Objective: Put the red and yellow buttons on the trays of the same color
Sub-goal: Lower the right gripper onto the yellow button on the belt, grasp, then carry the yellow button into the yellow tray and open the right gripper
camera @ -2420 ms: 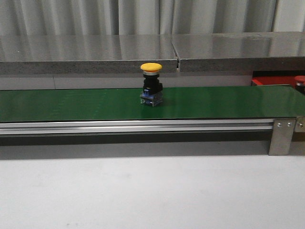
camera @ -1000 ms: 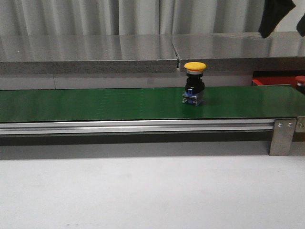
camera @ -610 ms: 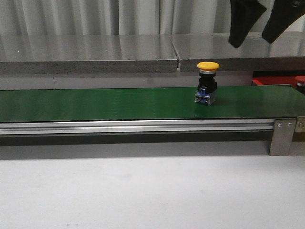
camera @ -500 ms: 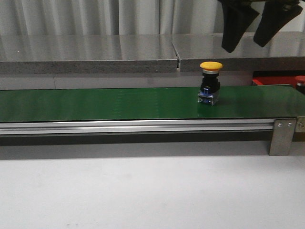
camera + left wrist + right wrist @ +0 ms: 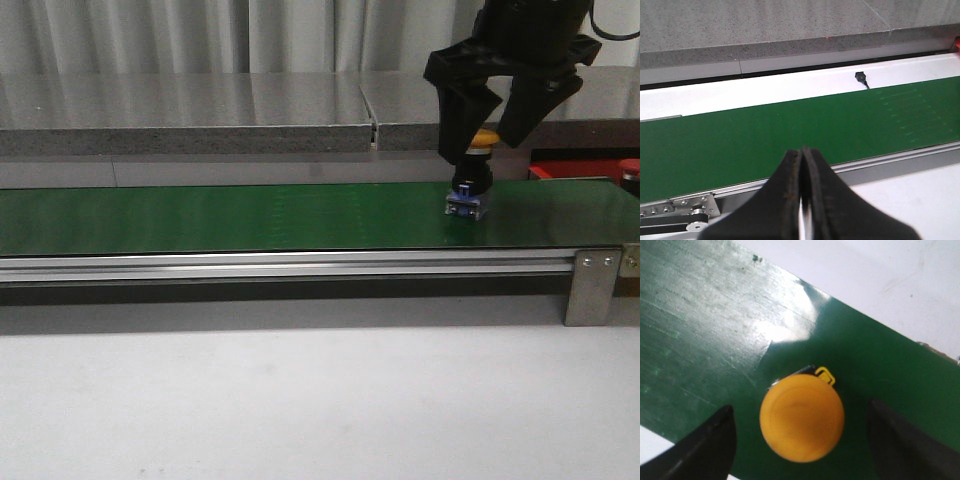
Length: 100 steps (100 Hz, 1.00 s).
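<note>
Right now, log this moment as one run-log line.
phase: pre-grasp | right gripper: open, straddling yellow button | button: upright on green belt | left gripper: shut, empty

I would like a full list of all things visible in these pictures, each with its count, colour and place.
yellow button: one, yellow cap on a dark base, standing on the belt toward its right end, between the right claw's fingers.
belt: one, dark green, running left to right across the table.
belt frame: one, silver metal, along the belt's near edge.
red tray: one, bright red, behind the belt at the far right, partly hidden.
red button: one, red cap, at the right edge by the tray.
table: one, white.
right claw: black, open, around the yellow button.
left claw: black, shut, above the belt.
</note>
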Each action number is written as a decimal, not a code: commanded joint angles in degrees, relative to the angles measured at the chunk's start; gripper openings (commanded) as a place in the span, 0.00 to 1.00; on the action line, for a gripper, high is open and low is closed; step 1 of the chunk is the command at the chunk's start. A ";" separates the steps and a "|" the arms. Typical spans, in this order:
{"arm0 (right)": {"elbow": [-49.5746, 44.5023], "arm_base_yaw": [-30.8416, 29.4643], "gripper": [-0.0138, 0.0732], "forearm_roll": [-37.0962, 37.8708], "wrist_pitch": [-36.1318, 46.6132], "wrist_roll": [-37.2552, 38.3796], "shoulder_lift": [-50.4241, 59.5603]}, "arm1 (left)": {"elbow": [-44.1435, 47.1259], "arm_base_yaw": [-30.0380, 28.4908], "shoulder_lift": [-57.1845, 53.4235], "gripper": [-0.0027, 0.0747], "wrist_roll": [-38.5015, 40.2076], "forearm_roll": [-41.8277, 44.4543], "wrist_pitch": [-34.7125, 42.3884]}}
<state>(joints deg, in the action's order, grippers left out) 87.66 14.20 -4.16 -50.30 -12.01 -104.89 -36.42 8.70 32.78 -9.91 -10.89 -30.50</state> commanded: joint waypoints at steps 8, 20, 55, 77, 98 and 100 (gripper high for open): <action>1.82 0.02 0.51 -0.10 3.50 -0.56 1.70 | -1.56 0.42 0.02 0.01 0.37 -0.68 4.18; 1.82 0.02 0.27 -0.10 4.12 -0.52 2.06 | -1.56 0.42 0.02 0.01 0.37 -0.68 4.18; -0.60 -1.49 0.14 0.30 6.41 7.82 10.04 | -1.56 0.42 0.02 0.01 0.37 -0.76 4.18; -8.12 -6.18 0.14 0.63 6.35 11.19 17.00 | -1.56 0.42 0.02 0.01 0.37 -0.76 4.18; -15.98 -13.31 0.14 0.63 6.58 11.54 24.22 | -1.56 0.42 0.02 0.01 0.37 -0.76 4.18; -16.58 -14.09 0.14 0.63 6.64 11.54 24.67 | -1.56 0.42 0.02 0.01 0.37 -0.76 4.18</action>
<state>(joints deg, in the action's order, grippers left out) 71.90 2.90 -3.83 -46.13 -0.73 -85.25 -36.42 8.70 32.78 -9.91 -10.89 -30.50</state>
